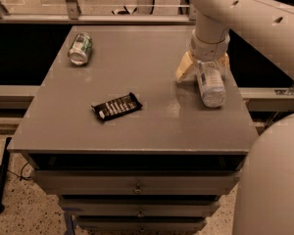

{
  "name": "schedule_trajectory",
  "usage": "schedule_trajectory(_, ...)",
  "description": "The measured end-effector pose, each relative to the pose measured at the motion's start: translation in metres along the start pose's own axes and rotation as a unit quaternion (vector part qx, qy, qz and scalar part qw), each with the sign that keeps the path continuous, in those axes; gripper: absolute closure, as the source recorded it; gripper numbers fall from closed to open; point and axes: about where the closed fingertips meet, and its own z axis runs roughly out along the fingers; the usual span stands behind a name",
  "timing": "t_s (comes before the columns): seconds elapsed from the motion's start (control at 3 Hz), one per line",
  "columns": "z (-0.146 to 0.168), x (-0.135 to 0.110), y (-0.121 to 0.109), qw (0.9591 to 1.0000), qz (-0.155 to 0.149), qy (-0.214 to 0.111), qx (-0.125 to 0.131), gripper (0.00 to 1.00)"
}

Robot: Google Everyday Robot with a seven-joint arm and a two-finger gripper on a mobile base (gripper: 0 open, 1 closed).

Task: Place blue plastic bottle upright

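Note:
The blue plastic bottle (211,89) lies on its side near the right edge of the grey table (152,126), its bottom end pointing toward the front. My gripper (206,71) comes down from above onto the bottle's far end. Its tan fingers (185,67) stand on either side of the bottle; the left one shows a gap to the bottle, so the jaws look open around it. The bottle's cap end is hidden under the wrist.
A green-and-silver can (81,48) lies on its side at the back left. A dark snack bar wrapper (117,105) lies near the middle front. Drawers (137,187) sit under the tabletop. My arm's body (272,180) fills the lower right.

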Motion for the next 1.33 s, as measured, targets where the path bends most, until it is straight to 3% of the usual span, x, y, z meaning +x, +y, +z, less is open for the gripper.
schedule_trajectory(0.67,-0.006,-0.005,-0.007,0.9999,0.001,-0.009,0.006,0.64)
schedule_trajectory(1.0,-0.008,-0.017,-0.007,0.9990,-0.024,-0.033,-0.017,0.87)
schedule_trajectory(1.33,-0.022,-0.051,-0.006,0.9885,-0.074,-0.105,-0.080,1.00)
